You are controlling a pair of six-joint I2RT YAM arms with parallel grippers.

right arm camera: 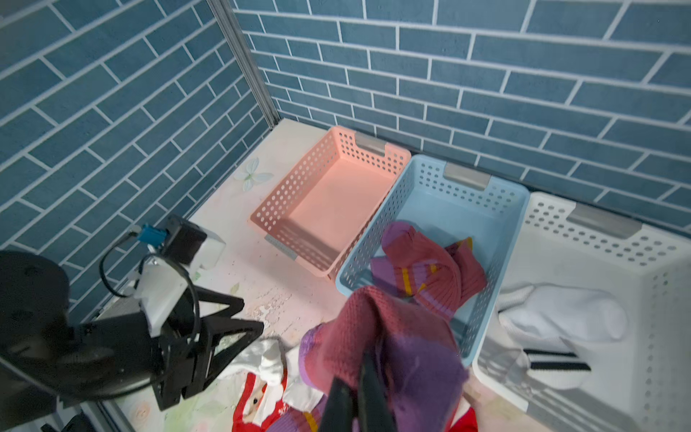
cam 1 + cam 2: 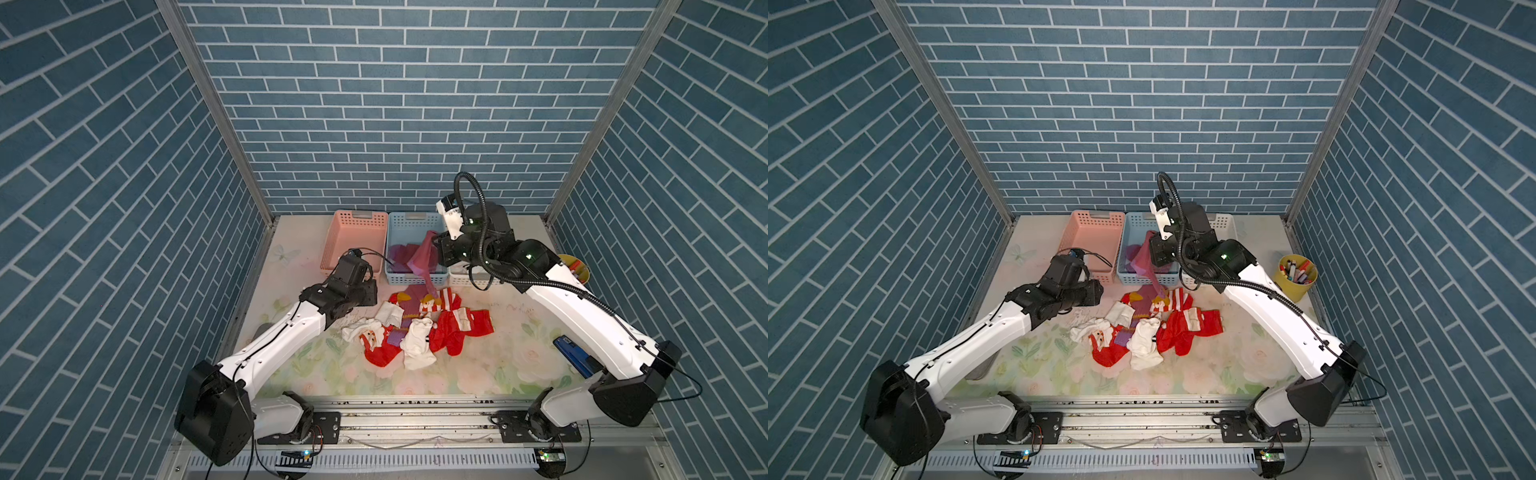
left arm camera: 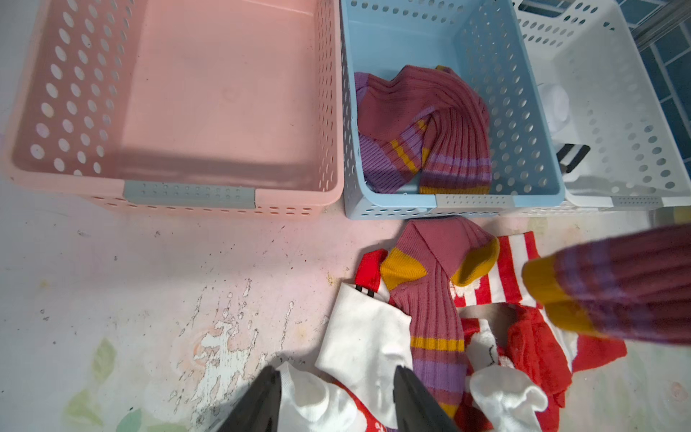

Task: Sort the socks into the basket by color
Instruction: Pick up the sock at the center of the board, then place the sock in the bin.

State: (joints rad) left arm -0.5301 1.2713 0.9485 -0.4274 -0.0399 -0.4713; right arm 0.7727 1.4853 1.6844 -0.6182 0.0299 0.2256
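Nearest me the pile of socks (image 2: 415, 328) lies heaped on the flowered table (image 2: 478, 374). I see red fleecy ones with Santa faces and white stripes, plain white knits with thin black cuff bands, and ribbed maroon ones with mustard heels. They are limp, crumpled and overlapping. My left gripper (image 3: 336, 370) hovers at the pile's edge with its jaws spread and nothing between them.

A little farther on, my right gripper (image 1: 353, 377) is clamped on a maroon sock (image 2: 422, 257). It hangs long and slack over the near rim of the blue basket (image 3: 523, 112), with its toe end trailing down toward the pile.

Beyond stand three perforated hard plastic baskets, side by side against the wall. The blue one holds a bundle of maroon socks. The white basket (image 3: 617, 93) holds at least one white sock. The pink basket (image 3: 187, 194) is bare.

I judge the job well short of half done. No red sock is sorted, and most of the heap is left.
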